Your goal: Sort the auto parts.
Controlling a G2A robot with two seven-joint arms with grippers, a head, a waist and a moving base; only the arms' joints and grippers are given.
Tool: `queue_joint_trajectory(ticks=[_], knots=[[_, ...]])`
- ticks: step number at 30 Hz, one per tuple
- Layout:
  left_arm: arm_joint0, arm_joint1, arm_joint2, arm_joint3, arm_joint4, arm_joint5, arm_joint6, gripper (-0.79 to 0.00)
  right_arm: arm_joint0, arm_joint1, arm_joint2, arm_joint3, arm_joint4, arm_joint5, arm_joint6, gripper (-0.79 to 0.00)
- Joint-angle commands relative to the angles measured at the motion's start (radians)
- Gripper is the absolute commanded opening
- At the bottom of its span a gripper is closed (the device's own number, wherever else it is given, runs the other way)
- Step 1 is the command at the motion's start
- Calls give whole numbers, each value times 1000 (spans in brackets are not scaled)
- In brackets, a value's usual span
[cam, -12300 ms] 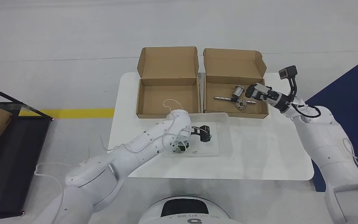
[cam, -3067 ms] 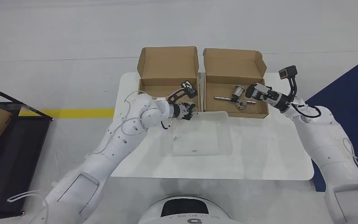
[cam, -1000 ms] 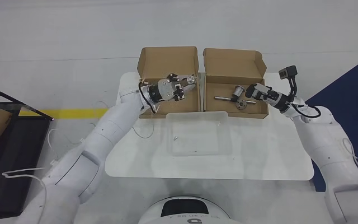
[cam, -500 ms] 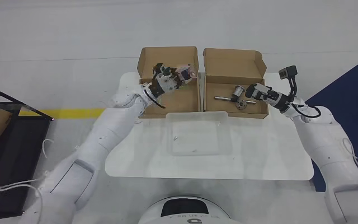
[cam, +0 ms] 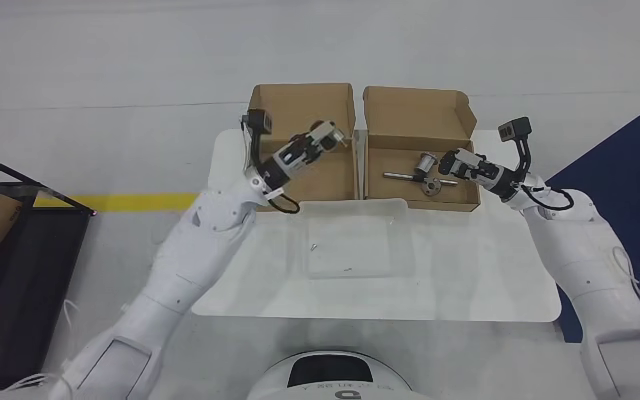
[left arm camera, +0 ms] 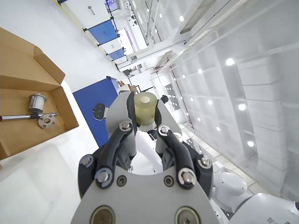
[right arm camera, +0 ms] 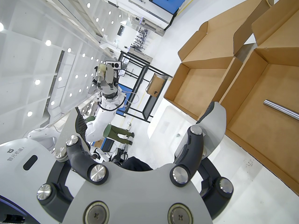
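My left gripper is shut on a pale yellow cylinder and hangs above the empty left cardboard box, with its fingers pointing up and away from the table. The right wrist view shows that gripper and the cylinder in the distance. My right gripper stands open over the right edge of the right box, nothing between its fingers. In that box lie a metal shaft, a short metal cylinder part and a round flange.
A clear plastic tray sits on the white table in front of the boxes, with two tiny bits in it. A black rack stands on the floor to the far left.
My left arm has lifted the yellow cylinder from the tray to above the left box and turned its wrist upward. The right arm has kept still.
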Motion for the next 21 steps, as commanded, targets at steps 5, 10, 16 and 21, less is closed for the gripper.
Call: queue_joint_trajectory(ticks=[5,10,16,21], knots=[[-19,6,-12,23,121,235,8,-785,0,0,0,0,0,0,0,0],[-106,-15,76,180,255,611,31,-785,0,0,0,0,0,0,0,0],[-222,-74,225,397,388,864,103,-767,0,0,0,0,0,0,0,0],[-274,-116,260,495,351,862,94,-505,0,0,0,0,0,0,0,0]])
